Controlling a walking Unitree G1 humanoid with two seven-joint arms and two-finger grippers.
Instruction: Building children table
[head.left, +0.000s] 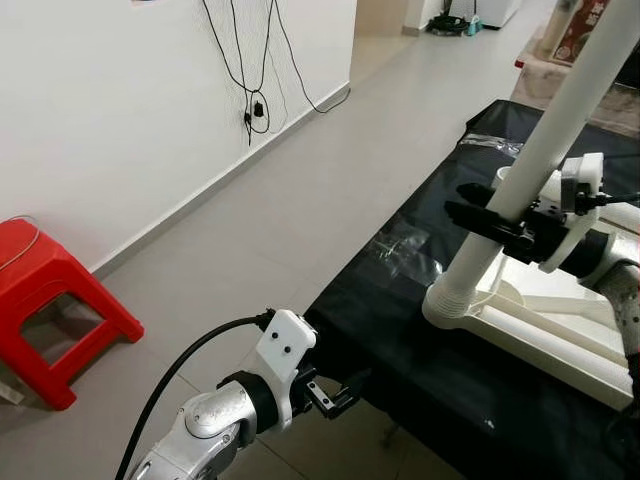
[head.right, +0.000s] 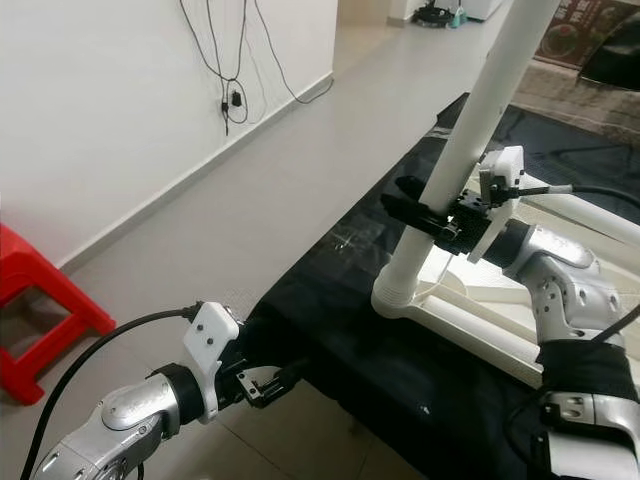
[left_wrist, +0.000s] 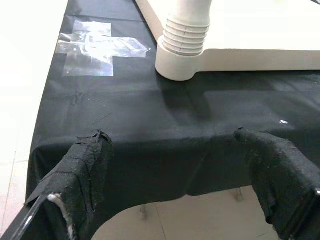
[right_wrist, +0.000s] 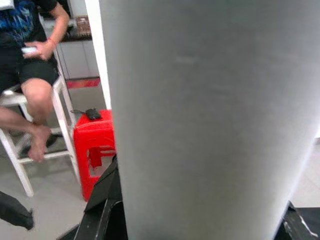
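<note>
The black-draped surface (head.left: 440, 390) carries the upturned white tabletop (head.left: 560, 330), which lies below and a little to the outside of the right end effector (head.right: 425, 212). From the tabletop's near corner socket rises the white table leg (head.left: 540, 150), its ribbed foot seated in the collar, its long axis running steeply up and leaning away from the robot, past the top of the head views. The right end effector has its two black fingers closed around that leg partway up the shaft, one finger showing in front of the tube; in the right wrist view the leg sits close against the camera between the dark fingers. The left end effector (left_wrist: 185, 200) hovers open and empty just off the surface's near edge, below and well apart from the leg, with the socket ahead of it across the cloth. Judging by this, the right arm is nearer, and any seating or twisting must follow the leg's tilted axis down into the socket.
</note>
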